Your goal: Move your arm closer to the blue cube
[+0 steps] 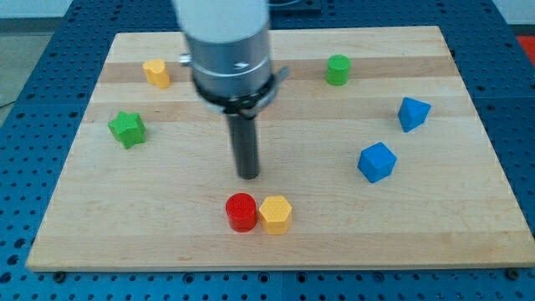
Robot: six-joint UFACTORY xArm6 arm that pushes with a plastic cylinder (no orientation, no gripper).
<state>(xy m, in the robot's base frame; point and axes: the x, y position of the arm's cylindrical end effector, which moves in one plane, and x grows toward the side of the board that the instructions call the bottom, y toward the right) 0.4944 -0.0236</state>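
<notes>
A pale wooden surface (468, 217) lies on a blue perforated base (25, 50), seen from above and slightly in front. No brand, label or readable writing shows anywhere.

Starting at the view's left, a green star-shaped block (127, 129) sits near the left edge. Above it and to the right, near the view's top, is a yellow block (156, 73), its shape hard to make out.

In the middle, the arm's grey and black cylindrical body (227, 50) comes down from the view's top, slightly blurred. It ends in a straight dark rod; there is no gripper, so nothing opens, closes or grips. My tip (248, 175) rests on bare wood, touching no block.

Just below my tip, a red cylinder (242, 211) and a yellow hexagonal block (275, 214) sit side by side, touching.

Farther right, a green cylinder (338, 69) stands near the view's top. The blue cube (376, 162) lies well to the right of my tip, at about the same height in the view. Above it and to the right sits a second, angular blue block (413, 114).
</notes>
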